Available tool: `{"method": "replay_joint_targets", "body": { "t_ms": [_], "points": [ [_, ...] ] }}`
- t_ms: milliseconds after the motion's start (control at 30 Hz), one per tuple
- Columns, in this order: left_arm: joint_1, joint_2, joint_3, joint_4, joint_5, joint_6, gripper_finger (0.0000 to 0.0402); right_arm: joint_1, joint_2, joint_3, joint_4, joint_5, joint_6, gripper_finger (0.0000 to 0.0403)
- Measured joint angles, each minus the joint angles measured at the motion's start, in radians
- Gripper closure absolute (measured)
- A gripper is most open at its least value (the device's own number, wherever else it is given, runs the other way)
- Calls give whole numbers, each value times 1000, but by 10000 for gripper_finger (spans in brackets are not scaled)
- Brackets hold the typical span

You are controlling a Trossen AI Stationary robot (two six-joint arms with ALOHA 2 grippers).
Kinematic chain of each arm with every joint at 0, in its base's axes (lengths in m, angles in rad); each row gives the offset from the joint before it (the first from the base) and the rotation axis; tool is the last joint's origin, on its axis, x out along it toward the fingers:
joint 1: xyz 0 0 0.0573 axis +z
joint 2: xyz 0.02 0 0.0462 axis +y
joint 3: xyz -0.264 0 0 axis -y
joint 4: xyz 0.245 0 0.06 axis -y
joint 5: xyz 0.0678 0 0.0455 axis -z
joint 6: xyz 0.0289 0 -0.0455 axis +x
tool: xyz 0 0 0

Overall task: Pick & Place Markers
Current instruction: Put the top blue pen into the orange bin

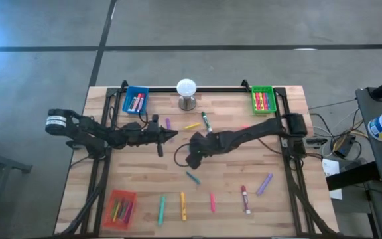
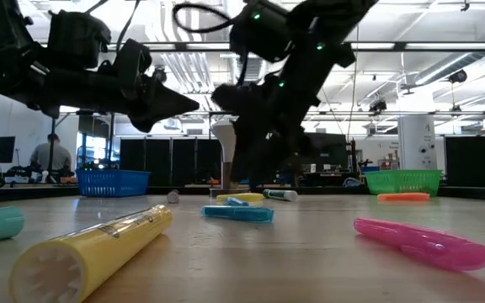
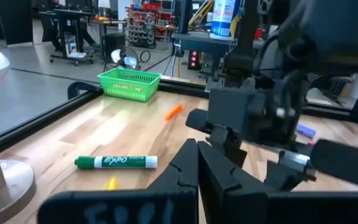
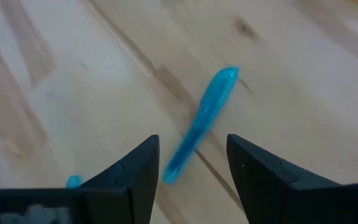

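Several markers lie flat on the wooden table (image 1: 144, 172). Among them are a teal-blue one (image 1: 192, 177), a green-capped white one (image 1: 206, 121), a yellow one (image 1: 191, 125) and a purple one (image 1: 168, 123). Others lie along the near edge, including a red one (image 1: 245, 199). My right gripper (image 1: 191, 160) hangs open and slanting down over the table's middle. In its wrist view the teal-blue marker (image 4: 201, 124) lies on the wood just ahead of the gap between the fingers (image 4: 143, 163), untouched. My left gripper (image 1: 171, 135) is shut, level and empty, left of centre.
A blue tray (image 1: 136, 100) and a green tray (image 1: 263, 99) with markers stand at the far corners. A red tray (image 1: 120, 207) is at the near left. A white ball on a metal stand (image 1: 186, 93) is at far centre. Black rails (image 1: 290, 172) frame the table.
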Motion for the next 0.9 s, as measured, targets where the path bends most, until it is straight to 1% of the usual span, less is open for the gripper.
{"method": "replay_joint_targets", "body": {
  "t_ms": [167,267,467,633,800,900],
  "points": [
    [11,0,-11,2,-9,-17,401,1,81,81,-95,0,29,245],
    [23,-1,-16,4,-32,-36,401,0,101,88,-95,-12,34,266],
    [66,-2,-20,-6,-50,-149,401,-1,104,72,-89,-17,44,322],
    [89,-2,-20,-30,-50,-188,402,-1,81,51,-91,-22,17,364],
    [93,-4,-20,-11,-43,-224,402,2,34,18,-95,-9,-37,372],
    [93,-5,-20,13,29,-214,402,3,-17,-27,-61,10,-72,369]
  ]
}}
